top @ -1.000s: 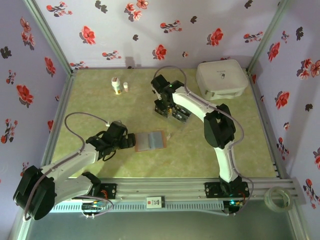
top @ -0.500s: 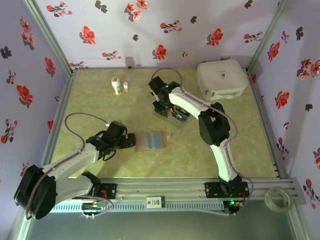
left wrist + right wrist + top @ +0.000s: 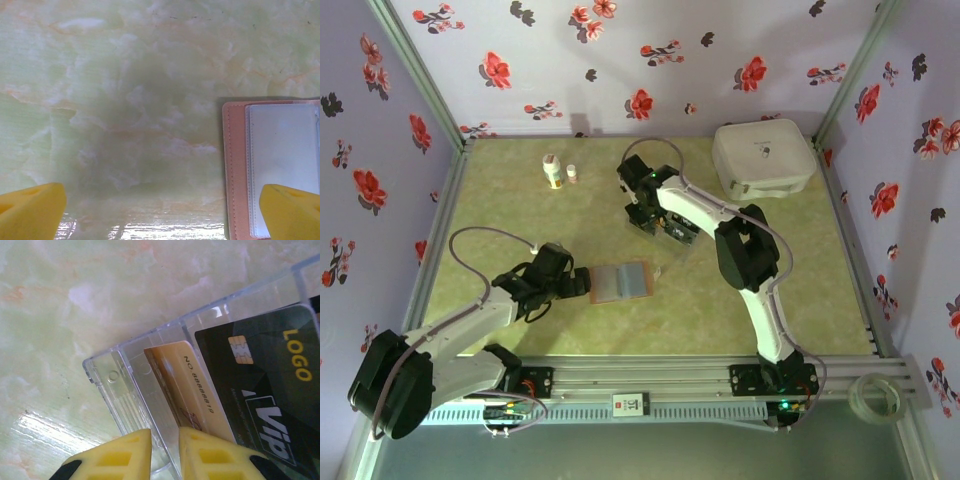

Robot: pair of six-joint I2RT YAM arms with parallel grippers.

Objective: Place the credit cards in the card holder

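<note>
Yellow-tipped and spread wide open, my left gripper (image 3: pixel 161 207) sits low at the card holder's (image 3: pixel 272 165) left edge. One fingertip (image 3: pixel 290 210) overlaps the near corner of the holder. The left wrist camera shows the holder's tan stitched border and a clear pocket over pale grey lining. From the top camera the holder (image 3: pixel 621 281) is a small open rectangle lying flat, with the left gripper (image 3: pixel 575 283) touching its left side and that arm reaching in low from the near left.

Beyond the holder and slightly to its right, the right arm folds over and points its wrist down at a clear plastic tray (image 3: pixel 672 228). The right wrist camera shows the credit cards lying in that tray (image 3: pixel 107 385): a gold card (image 3: pixel 185 385) beside a black card (image 3: pixel 270 385) printed "LOGO" and "VIP". The right gripper (image 3: pixel 164 437) has its fingers almost together with the tray's wall in the slit. I cannot tell whether they pinch it.

Farther right of the holder sits a white case (image 3: pixel 763 157), and far left two small bottles (image 3: pixel 552 172). The green marbled table (image 3: pixel 520 220) is ringed by flowered walls (image 3: pixel 620 50).
</note>
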